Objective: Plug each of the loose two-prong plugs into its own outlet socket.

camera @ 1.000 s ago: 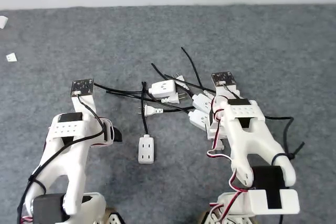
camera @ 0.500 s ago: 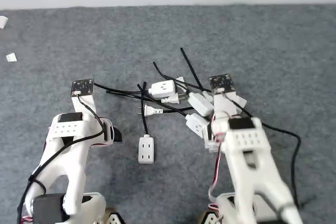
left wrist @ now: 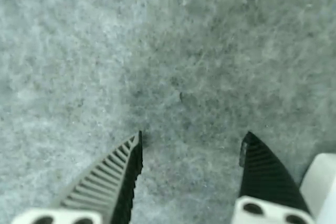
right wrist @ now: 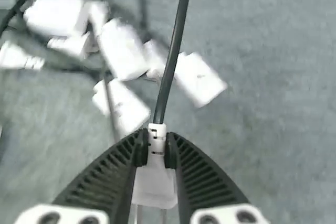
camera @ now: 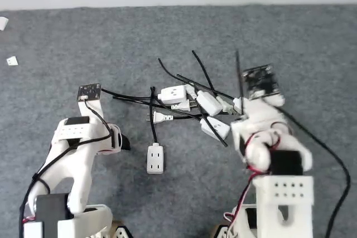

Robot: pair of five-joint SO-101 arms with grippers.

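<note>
Right gripper (right wrist: 155,136): closed on a white two-prong plug (right wrist: 153,177), black ribbed fingers (right wrist: 113,174) pinching both sides of its neck. The plug's black cord (right wrist: 173,51) leaves straight out past the fingertips and passes over the pile beyond. Can't tell which way the prongs face.

Left gripper (left wrist: 191,141): jaws wide apart, nothing between them, grey felt table cover (left wrist: 173,51) underneath.

High view: a small white outlet socket on a black lead (camera: 155,158) lies flat at 3 o'clock from the left arm's gripper. It is near but apart from it, in the gap between the two arms.

At 12 o'clock from that socket, close by, is a loose white two-prong plug (camera: 163,117). It is unplugged, prongs pointing to 9 o'clock.

Further out, at 1 o'clock from the loose plug, is a white square outlet block (camera: 173,93), slots face up.

From there a string of white adapter blocks (camera: 208,102) runs toward 4 o'clock, up to the right arm, tangled in black cords. In the right wrist view these blocks lie beyond the fingertips, beneath the held cord. The nearest block (right wrist: 119,103) is just beside the cord and apart from the gripper.

Farthest: two small white scraps (camera: 12,61) near the 10 o'clock edge of the table cover.
</note>
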